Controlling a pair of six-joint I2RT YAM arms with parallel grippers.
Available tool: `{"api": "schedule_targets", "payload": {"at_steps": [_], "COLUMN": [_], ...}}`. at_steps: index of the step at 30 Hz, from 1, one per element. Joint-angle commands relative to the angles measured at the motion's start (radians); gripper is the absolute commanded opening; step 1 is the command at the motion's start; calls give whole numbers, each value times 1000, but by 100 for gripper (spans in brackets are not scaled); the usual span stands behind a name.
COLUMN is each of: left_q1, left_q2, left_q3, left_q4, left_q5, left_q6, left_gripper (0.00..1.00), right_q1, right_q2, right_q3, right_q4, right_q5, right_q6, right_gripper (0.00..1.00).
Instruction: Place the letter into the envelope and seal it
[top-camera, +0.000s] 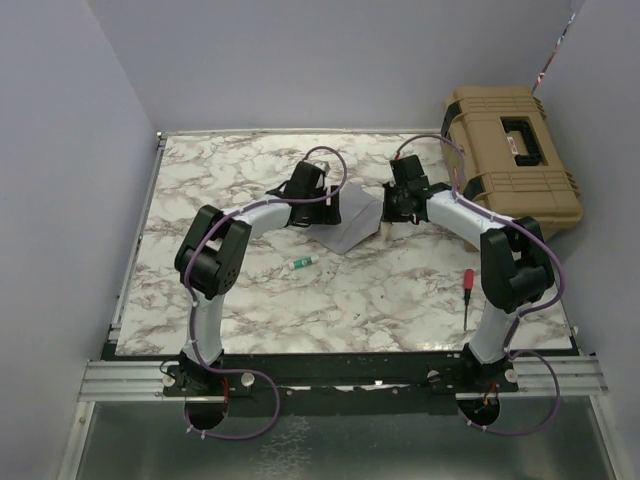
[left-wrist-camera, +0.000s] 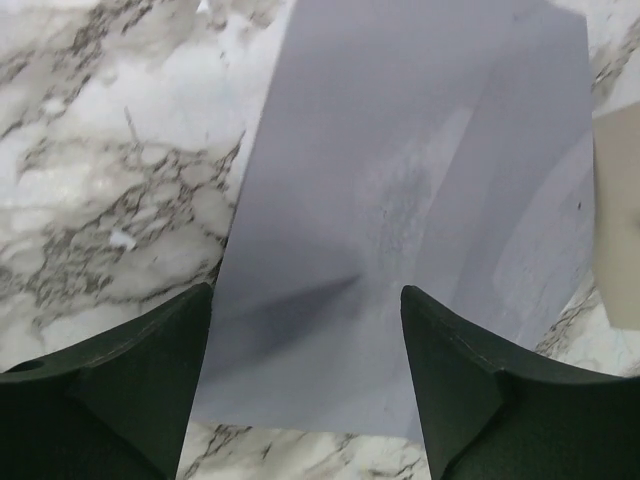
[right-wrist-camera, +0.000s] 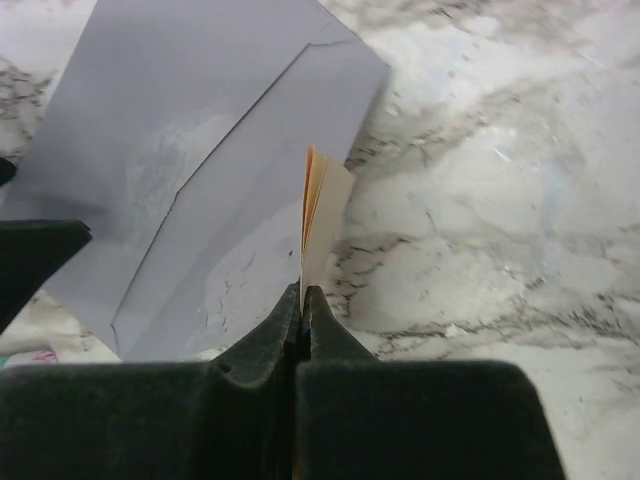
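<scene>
The grey-lavender envelope (top-camera: 355, 222) lies flat on the marble table, flap side up (right-wrist-camera: 200, 160). My left gripper (left-wrist-camera: 305, 292) hovers just above the envelope's near end (left-wrist-camera: 400, 200), open, with its right finger over the envelope and nothing gripped. My right gripper (right-wrist-camera: 303, 292) is shut on the tan letter (right-wrist-camera: 322, 210), holding it on edge beside the envelope's right side. In the top view the right gripper (top-camera: 390, 215) sits at the envelope's right, with the letter (top-camera: 385, 232) hanging pale below it. A strip of the letter (left-wrist-camera: 620, 220) shows at the right edge of the left wrist view.
A tan toolbox (top-camera: 510, 155) stands at the back right. A red-handled screwdriver (top-camera: 466, 295) lies near the right arm's base. A small green-and-white tube (top-camera: 302, 264) lies in front of the envelope. The left finger (right-wrist-camera: 30, 262) shows dark at the left of the right wrist view.
</scene>
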Motion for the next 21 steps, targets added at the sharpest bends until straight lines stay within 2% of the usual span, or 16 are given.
{"api": "schedule_targets", "payload": {"at_steps": [1, 5, 9, 12, 14, 17, 21], "left_q1": [2, 2, 2, 6, 13, 20, 28], "left_q2": [-82, -160, -236, -263, -270, -266, -236], "left_q3": [-111, -209, -270, -273, -261, -235, -202], "left_q4": [-30, -27, -25, -26, -27, -26, -30], "left_q5": [-74, -80, -83, -98, -100, -105, -97], "left_q6": [-4, -31, -45, -50, -61, -77, -113], "left_gripper": [76, 74, 73, 74, 74, 74, 74], "right_q1": [-3, -3, -2, -3, -4, -2, -2], "right_q2": [21, 31, 1, -48, -88, -149, -166], "right_q3": [-2, 16, 38, 46, 41, 11, -46], "right_q4": [121, 151, 125, 76, 57, 89, 205], "right_q5": [-132, -121, 3, 116, 140, 63, -141], "right_q6": [-89, -97, -56, -5, 17, 44, 177], "right_gripper": [0, 0, 0, 0, 0, 0, 0]}}
